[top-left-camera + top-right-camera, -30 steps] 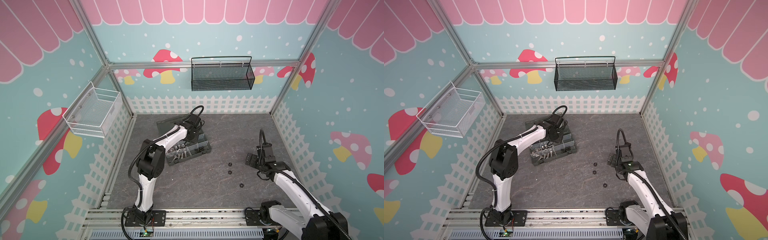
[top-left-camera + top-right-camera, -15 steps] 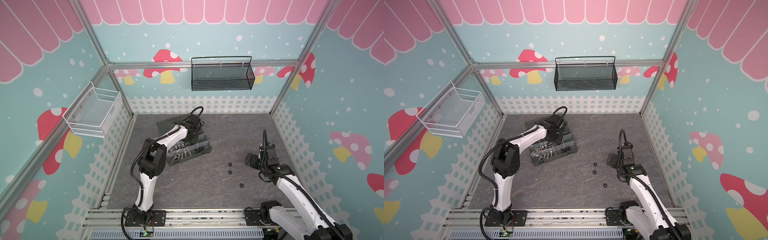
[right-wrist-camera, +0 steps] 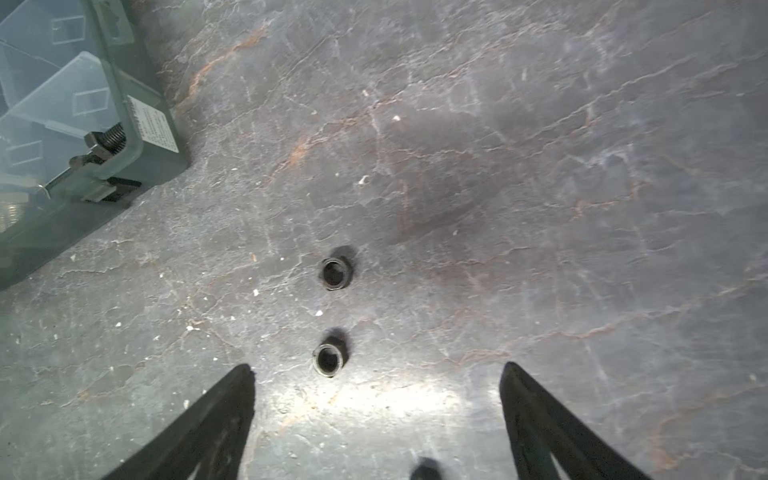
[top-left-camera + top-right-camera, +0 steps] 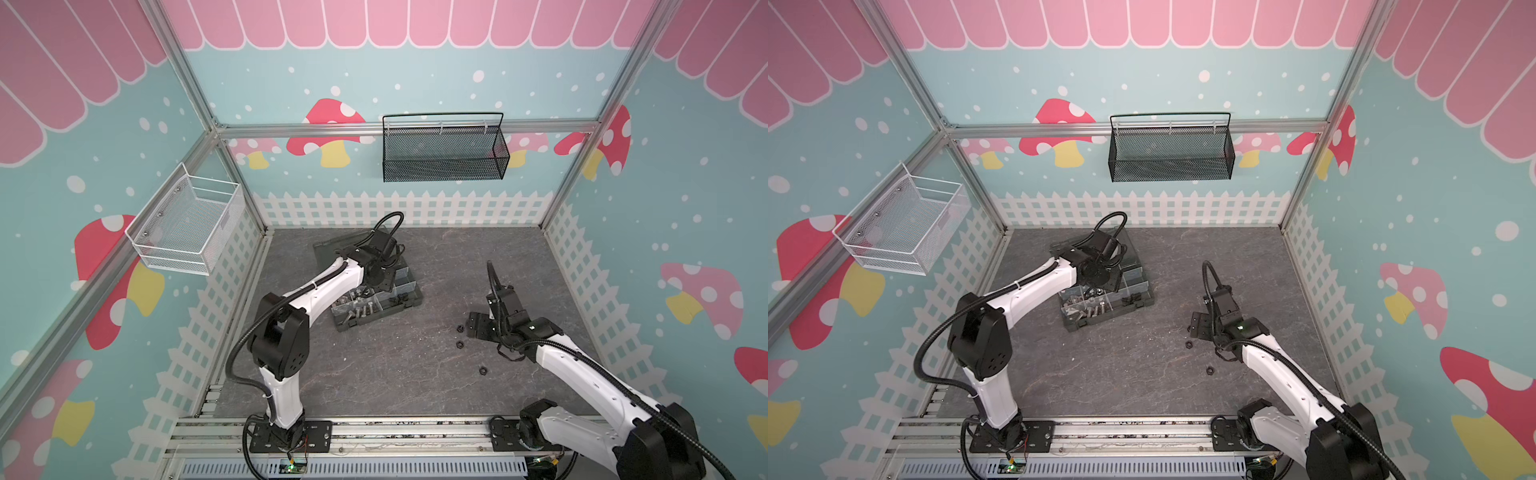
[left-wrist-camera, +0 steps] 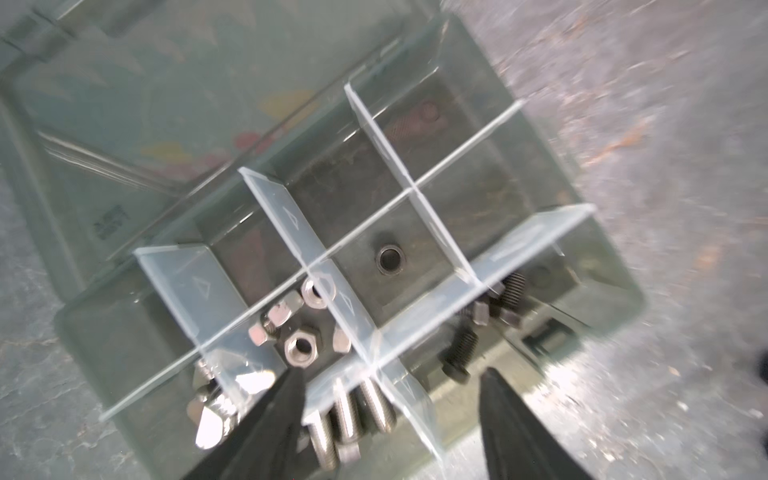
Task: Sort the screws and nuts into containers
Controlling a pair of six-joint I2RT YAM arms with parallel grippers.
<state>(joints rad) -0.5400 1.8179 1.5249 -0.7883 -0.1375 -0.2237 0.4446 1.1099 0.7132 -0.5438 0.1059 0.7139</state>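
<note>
R claw (image 3: 378, 368) is spread wide and empty, low over the desk (image 4: 374, 374), R of mid, between the box (image 4: 386, 313) and the R edge. Three black nuts lie loose there. The near nut (image 3: 328, 359) is just ahead of the tips, a bit off the mid-line, closer to one finger (image 3: 224, 407) than the other. The far nut (image 3: 334, 272) is further out, roughly on the same line. The third nut (image 4: 483, 370) sits nearer the front edge beside the R arm, apart from the pair. All lie flat, hole up, so there's no long axis to line up w/.

L claw (image 5: 392, 372) is also open w/ nothing in it, over the box, L of mid in the desk's back half. One black nut (image 5: 390, 259) lies alone in a compartment ahead of it. Silver nuts (image 5: 299, 345) and screws (image 5: 357, 411) are in neighbouring ones.

R arm is far nearer the loose nuts; L is well apart from them. The next move prob. needs a short reach fwd and down, plus a small sideways shift so the near nut centres between the fingers. Risk: a nut this flat may slip out on closing.
</note>
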